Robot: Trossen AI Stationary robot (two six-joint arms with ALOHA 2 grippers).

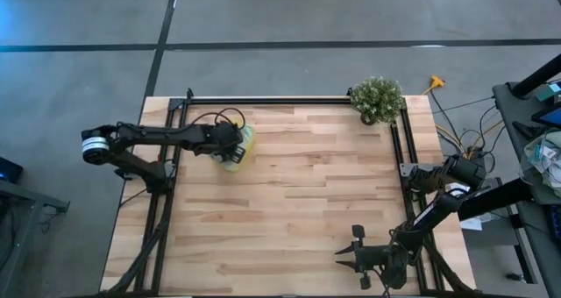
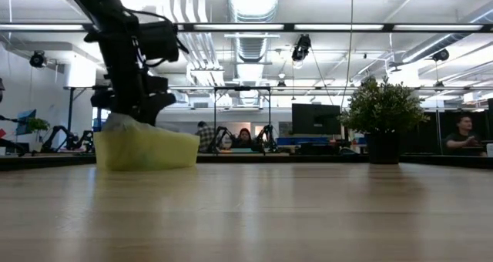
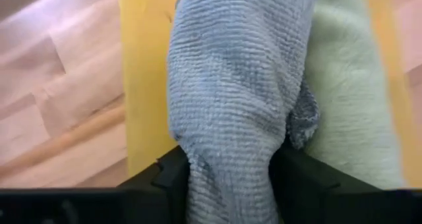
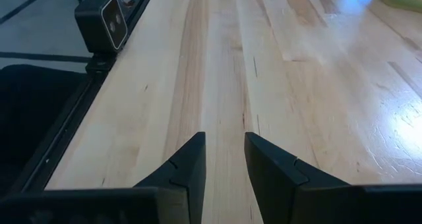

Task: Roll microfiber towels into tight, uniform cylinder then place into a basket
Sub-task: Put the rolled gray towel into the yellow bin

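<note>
The grey towel is rolled into a bumpy, ribbed tube and lies in the yellow basket just beside the fluffy green towel, so both fit side by side. The left end effector is around the grey roll's end, fingers touching it. The right end effector waits over bare wood surface, fingers a little apart, holding nothing.

Two dark, slender jointed arms: the left arm wears a white ring at its elbow and a looping black cable; the right gripper ends in matte black wedge-shaped fingers
</note>
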